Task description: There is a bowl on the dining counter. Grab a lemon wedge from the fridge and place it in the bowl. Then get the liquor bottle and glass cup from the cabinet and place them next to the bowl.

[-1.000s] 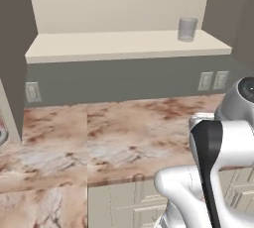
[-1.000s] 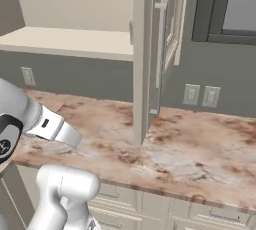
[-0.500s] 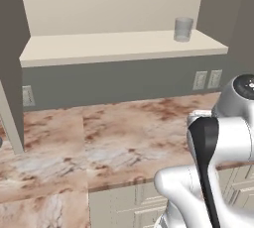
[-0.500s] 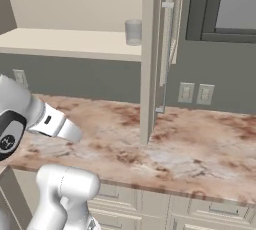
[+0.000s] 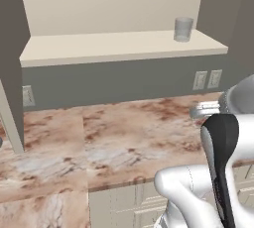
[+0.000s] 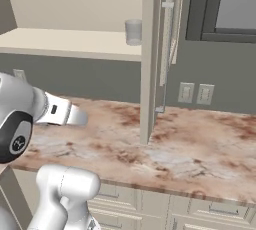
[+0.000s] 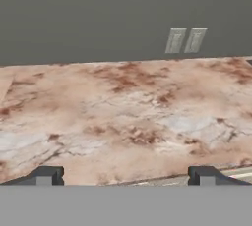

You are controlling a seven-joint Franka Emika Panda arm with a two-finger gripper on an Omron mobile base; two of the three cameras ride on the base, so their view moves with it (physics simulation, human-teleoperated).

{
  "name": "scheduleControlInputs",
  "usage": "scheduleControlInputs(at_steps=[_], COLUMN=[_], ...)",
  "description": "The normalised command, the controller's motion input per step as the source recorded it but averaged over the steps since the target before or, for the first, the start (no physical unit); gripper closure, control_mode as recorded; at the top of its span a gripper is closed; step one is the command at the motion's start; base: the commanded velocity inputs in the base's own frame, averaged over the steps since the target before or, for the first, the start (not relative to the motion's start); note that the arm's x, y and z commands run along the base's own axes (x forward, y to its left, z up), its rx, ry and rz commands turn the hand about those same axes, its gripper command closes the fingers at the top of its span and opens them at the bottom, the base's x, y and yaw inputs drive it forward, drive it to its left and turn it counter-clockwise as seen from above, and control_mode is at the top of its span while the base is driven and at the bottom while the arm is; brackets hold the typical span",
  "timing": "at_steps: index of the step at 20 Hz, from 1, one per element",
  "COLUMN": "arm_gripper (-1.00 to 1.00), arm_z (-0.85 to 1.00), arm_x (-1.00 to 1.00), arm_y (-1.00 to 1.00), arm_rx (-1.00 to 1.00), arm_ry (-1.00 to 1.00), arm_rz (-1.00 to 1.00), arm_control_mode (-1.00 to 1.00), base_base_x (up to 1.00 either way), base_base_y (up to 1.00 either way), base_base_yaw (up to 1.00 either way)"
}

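Note:
The glass cup [image 5: 183, 28] [image 6: 133, 32], a short clear greyish tumbler, stands alone at the right end of the lower shelf of the open cabinet [image 5: 119, 46]. My gripper [image 7: 125, 176] is open, its two dark fingertips far apart with nothing between them. It hangs low over the wall counter [image 7: 123, 112], well below the shelf, and points at the grey back wall. The hand [image 6: 62, 114] reaches out from the arm at the left of the right base view. The bowl, dining counter, lemon wedge, fridge and liquor bottle are out of view.
The right cabinet door [image 6: 150, 59] stands open, edge-on, just right of the cup; the left door [image 5: 11, 73] hangs open too. Paired wall outlets [image 6: 195, 94] sit above the veined counter [image 6: 200, 149]. A dark framed panel [image 6: 225, 6] is mounted at the upper right.
The whole picture has shifted a little, so the base has moved. In the right base view the glass cup has come out from behind the door edge. The gripper stays open.

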Motion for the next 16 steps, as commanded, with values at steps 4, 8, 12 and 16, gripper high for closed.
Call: scheduleControlInputs(at_steps=[4, 8, 12, 16], arm_gripper=[-1.00, -1.00, -1.00, -1.00], arm_z=[0.46, 0.40, 0.31, 0.23], arm_x=[0.00, 0.00, 0.03, 0.02], arm_y=[0.00, -0.02, -0.06, 0.00], arm_rx=[-0.23, -0.42, -0.53, -0.51], arm_ry=[-0.25, -0.15, -0.11, -0.03], arm_rz=[0.17, 0.11, 0.17, 0.16], arm_control_mode=[-1.00, -1.00, -1.00, -1.00], base_base_x=[0.00, 0.00, 0.00, 0.00], base_base_y=[0.00, 0.00, 0.00, 0.00], base_base_yaw=[0.00, 0.00, 0.00, 0.00])
